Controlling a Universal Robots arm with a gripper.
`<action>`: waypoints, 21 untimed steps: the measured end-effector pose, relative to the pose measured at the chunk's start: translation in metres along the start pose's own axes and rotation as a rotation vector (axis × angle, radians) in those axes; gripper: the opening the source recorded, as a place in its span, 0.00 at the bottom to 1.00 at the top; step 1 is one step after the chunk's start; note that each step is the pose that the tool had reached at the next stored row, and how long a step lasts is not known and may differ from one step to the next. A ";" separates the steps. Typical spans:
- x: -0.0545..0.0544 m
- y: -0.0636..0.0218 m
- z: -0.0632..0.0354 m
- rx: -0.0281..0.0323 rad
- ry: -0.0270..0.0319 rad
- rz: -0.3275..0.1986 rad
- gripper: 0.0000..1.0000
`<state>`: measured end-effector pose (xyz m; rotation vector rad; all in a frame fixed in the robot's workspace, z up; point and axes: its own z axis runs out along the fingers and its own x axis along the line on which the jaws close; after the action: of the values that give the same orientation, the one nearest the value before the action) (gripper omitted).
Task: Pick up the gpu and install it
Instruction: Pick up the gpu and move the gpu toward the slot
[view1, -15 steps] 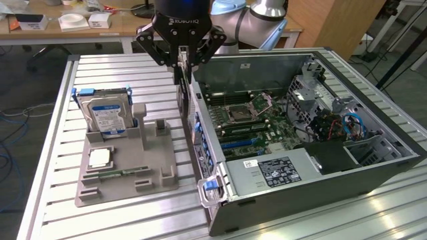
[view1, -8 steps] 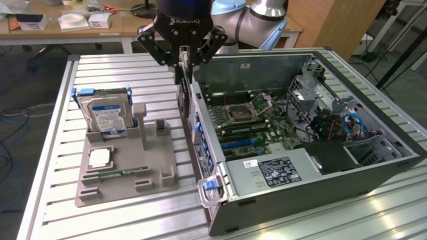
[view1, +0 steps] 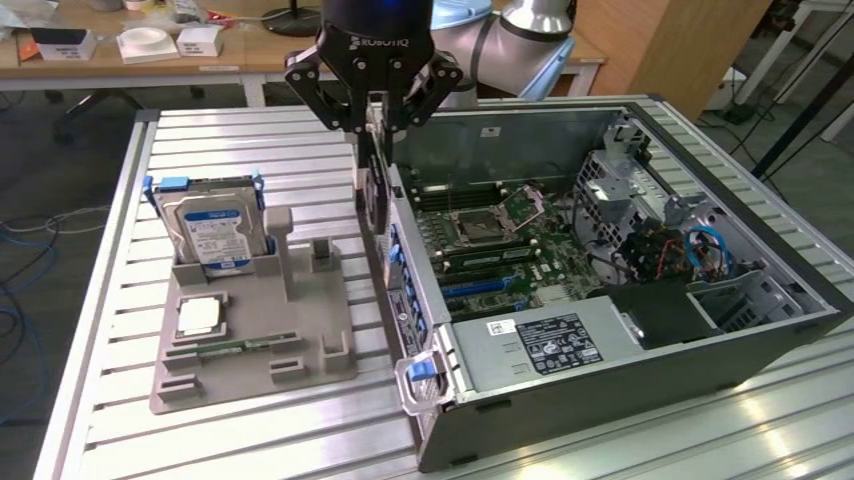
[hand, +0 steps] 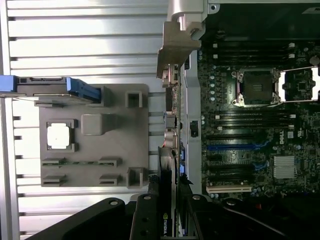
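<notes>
Gpu (view1: 375, 185) hangs on edge, clear of the table (view1: 240, 140). It is gripped from above by the end effector (view1: 375, 118) and sits roughly over the wall of the open computer case (view1: 801, 300) that faces the grey fixture tray (view1: 320, 350). Whether its lower edge touches that wall I cannot tell. The edge-on hold probably suits the job, since a card goes into its slot edge-first. The case lies on its side with the motherboard (view1: 534, 250) facing up, so the expansion slots (hand: 230, 147) can be reached from above. In the wrist view the gpu (hand: 168, 165) appears as a thin line running away from the camera, with its silver bracket (hand: 177, 40) at the far end. The card is just outside the board area and not yet over the slots. End effector (hand: 168, 202): jaws partly closed, one finger (hand: 145, 215) on each face of the card, clamping it. The hard drive (view1: 214, 235) stands upright in the tray. A processor (view1: 198, 315) lies flat in its own tray recess and a memory stick (view1: 234, 347) stands on its long edge in the tray's holders.
</notes>
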<state>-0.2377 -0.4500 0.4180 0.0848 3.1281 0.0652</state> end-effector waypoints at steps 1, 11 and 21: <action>0.000 0.0001 0.0000 0.0001 0.0001 0.000 0.26; -0.003 0.0004 0.0001 0.0001 0.0001 0.000 0.26; -0.009 0.0012 0.0006 0.0001 0.0001 0.000 0.26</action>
<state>-0.2287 -0.4493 0.4175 0.0848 3.1282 0.0651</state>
